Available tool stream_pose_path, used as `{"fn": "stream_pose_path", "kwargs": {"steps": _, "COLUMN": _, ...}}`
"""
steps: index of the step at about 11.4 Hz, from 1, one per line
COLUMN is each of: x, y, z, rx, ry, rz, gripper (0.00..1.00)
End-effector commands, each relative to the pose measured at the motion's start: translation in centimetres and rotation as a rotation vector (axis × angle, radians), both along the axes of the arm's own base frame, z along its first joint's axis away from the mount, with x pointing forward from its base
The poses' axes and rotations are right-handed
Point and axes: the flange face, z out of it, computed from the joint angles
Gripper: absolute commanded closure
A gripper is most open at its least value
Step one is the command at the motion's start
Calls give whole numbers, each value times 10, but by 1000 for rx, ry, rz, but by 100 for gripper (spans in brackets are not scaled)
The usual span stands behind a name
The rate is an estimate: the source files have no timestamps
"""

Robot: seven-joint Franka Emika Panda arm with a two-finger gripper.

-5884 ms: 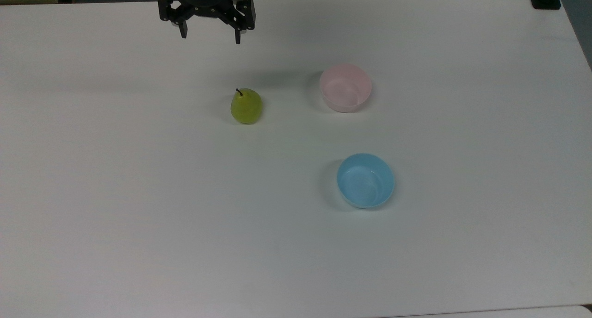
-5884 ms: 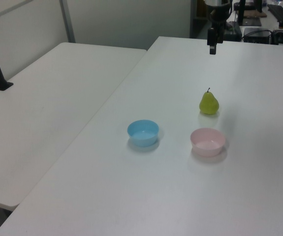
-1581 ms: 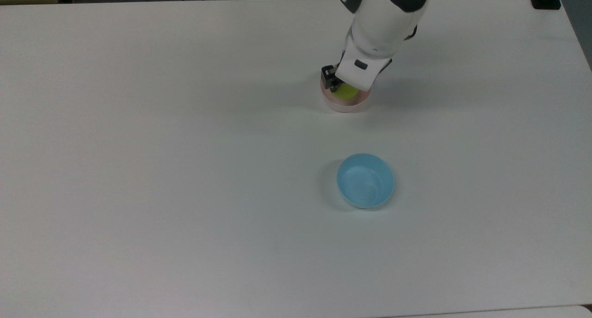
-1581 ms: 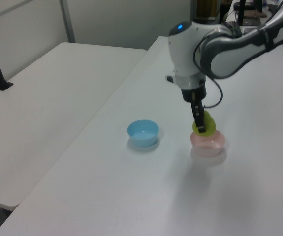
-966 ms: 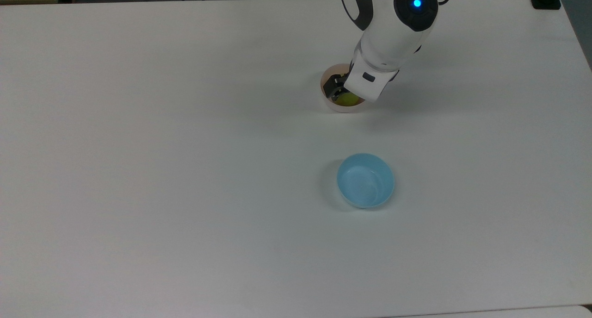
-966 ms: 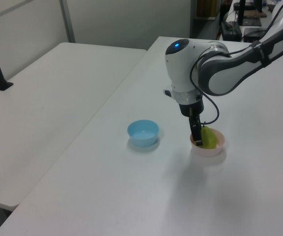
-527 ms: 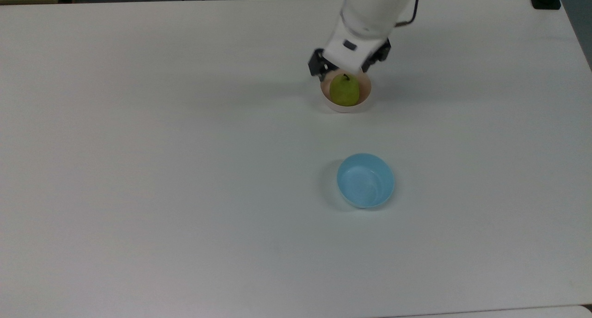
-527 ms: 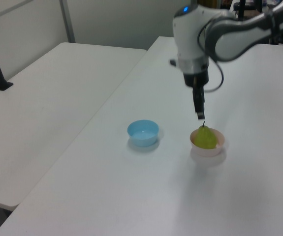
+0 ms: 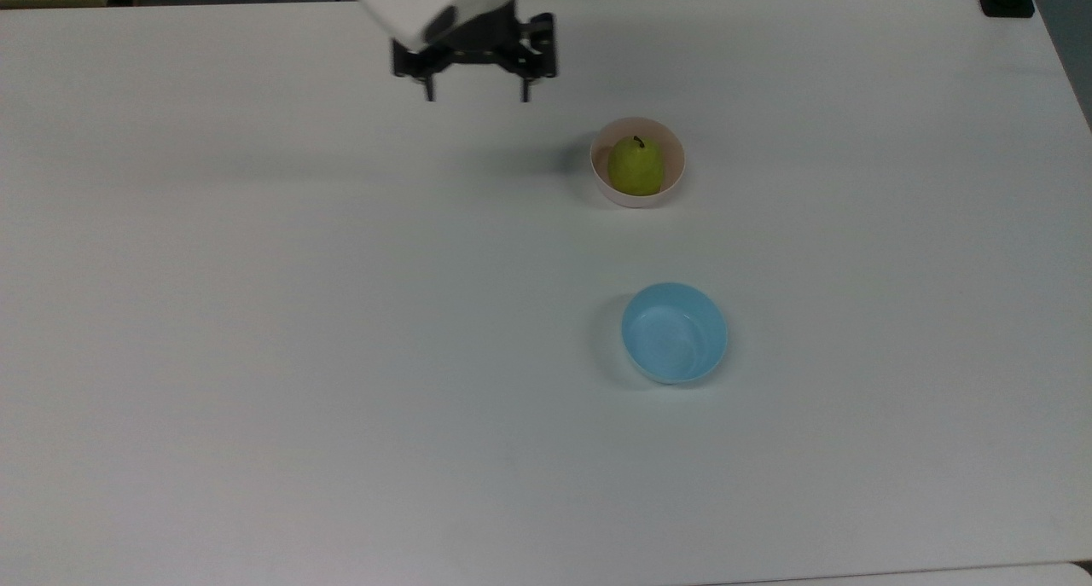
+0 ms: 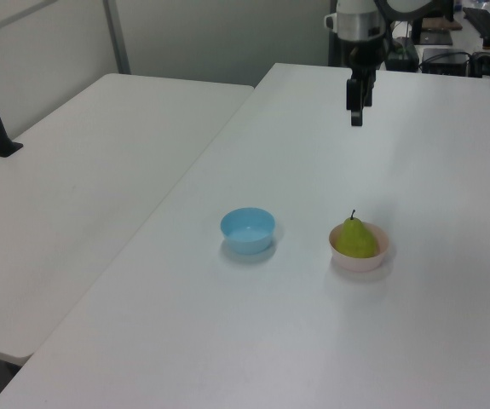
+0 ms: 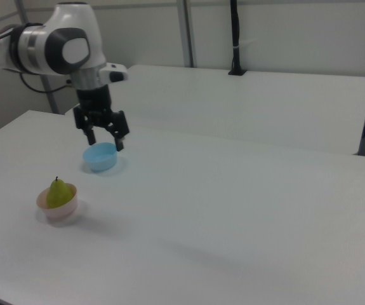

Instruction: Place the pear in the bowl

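Note:
The yellow-green pear [image 9: 636, 165] [image 10: 354, 239] [image 11: 56, 192] stands upright with its dark stem up inside the pale pink bowl [image 9: 673, 182] [image 10: 376, 259] [image 11: 60, 210]. My gripper [image 9: 476, 94] [image 10: 356, 115] [image 11: 105, 143] hangs open and empty above the table, well away from the bowl, toward the top view's upper left of it. Its black fingers [image 9: 429, 91] point down with a wide gap between them.
A light blue bowl [image 9: 675, 333] [image 10: 248, 230] [image 11: 101, 156] sits empty on the white table [image 9: 256, 356], toward the top view's bottom from the pink bowl. A second white table [image 10: 74, 170] adjoins on the left view's left. A black post [image 11: 234, 38] stands on the far table.
The gripper lowered the pear into the pink bowl, opened and let go, then rose and moved away toward the top view's upper left. The pear stays in the bowl.

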Motion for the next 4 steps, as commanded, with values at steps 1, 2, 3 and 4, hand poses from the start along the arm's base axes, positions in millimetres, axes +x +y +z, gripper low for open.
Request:
{"fn": "stream_pose_path", "kwargs": {"steps": 1, "x": -7, "y": -35, "z": 12, "rx": -14, "ry": 0, "rz": -52, "gripper": 0}}
{"fn": "stream_pose_path", "kwargs": {"steps": 2, "x": -7, "y": -35, "z": 12, "rx": -16, "ry": 0, "rz": -55, "gripper": 0}}
{"fn": "stream_pose_path", "kwargs": {"steps": 3, "x": -7, "y": -37, "z": 13, "rx": -16, "ry": -2, "rz": -59, "gripper": 0}}
{"fn": "stream_pose_path", "kwargs": {"steps": 4, "x": -7, "y": -42, "z": 14, "rx": -17, "ry": -2, "rz": -70, "gripper": 0}}
